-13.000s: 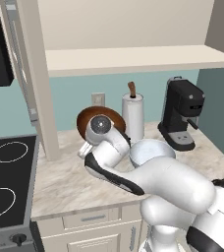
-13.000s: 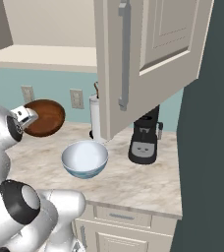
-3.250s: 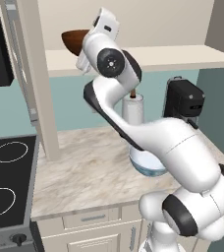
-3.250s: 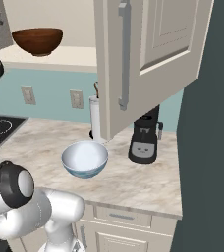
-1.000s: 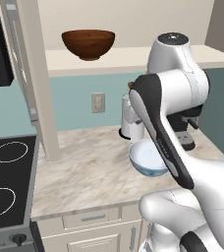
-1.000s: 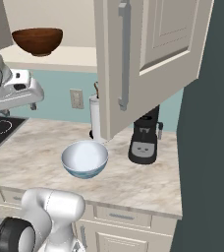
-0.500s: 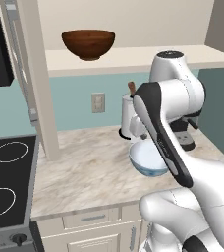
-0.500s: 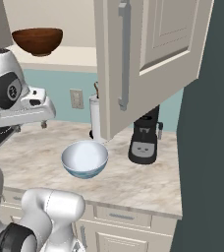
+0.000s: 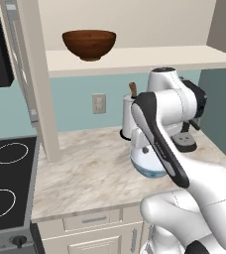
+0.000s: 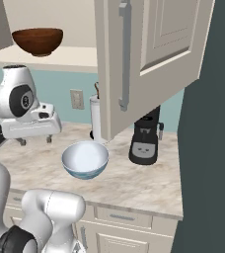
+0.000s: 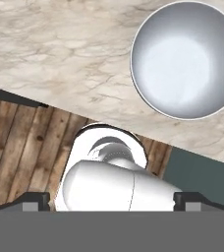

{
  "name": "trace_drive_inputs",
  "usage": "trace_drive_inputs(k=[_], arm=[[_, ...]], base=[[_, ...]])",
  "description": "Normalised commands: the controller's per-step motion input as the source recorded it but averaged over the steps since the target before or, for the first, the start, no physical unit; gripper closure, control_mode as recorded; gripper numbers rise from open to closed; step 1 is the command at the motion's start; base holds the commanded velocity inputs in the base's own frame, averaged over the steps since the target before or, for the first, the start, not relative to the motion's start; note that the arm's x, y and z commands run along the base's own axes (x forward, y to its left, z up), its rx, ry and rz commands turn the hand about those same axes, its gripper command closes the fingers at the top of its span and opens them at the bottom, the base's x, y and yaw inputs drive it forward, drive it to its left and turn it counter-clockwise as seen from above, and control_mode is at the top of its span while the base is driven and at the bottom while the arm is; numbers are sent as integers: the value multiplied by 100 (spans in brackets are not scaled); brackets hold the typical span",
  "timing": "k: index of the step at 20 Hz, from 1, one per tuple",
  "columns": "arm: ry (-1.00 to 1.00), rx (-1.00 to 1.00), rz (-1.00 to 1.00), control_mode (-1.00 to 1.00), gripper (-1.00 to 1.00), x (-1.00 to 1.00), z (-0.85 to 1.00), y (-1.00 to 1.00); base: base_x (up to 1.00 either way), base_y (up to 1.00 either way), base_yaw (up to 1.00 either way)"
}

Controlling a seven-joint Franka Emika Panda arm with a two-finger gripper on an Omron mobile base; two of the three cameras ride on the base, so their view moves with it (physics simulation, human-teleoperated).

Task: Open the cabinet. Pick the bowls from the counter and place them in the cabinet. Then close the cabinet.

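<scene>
The cabinet stands open, and its pale shelf carries the dark brown bowl. On the beige marbled counter sits the white bowl with its blue outside, upright and partly covered by my arm in the left base view. My gripper hangs open and empty well above the counter, a little to the left of that bowl, fingers pointing down. From the hand, the white bowl lies at the upper right, and the fingertips stand wide apart with nothing between them.
A black coffee machine and a white paper-towel roll stand at the back of the counter. The black stovetop lies to the left. The open right door's handle hangs over the counter; the left door juts out beside the stove.
My hand has come down from near the shelf and moved right, closer to the white bowl. The jaws stay open. The brown bowl has moved up onto the shelf; the white bowl has not moved.
</scene>
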Motion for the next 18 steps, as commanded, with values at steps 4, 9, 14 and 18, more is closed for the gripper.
trace_drive_inputs(k=[4, 9, 14, 18], arm=[[3, 0, 0, -100, -100, 8, -42, -1], [0, 0, 0, -100, -100, 14, -35, -4], [0, 0, 0, -100, -100, 20, -35, -2], [-1, 0, 0, -100, -100, 37, -26, 0]], base=[[0, 0, 0], [0, 0, 0], [0, 0, 0], [0, 0, 0]])
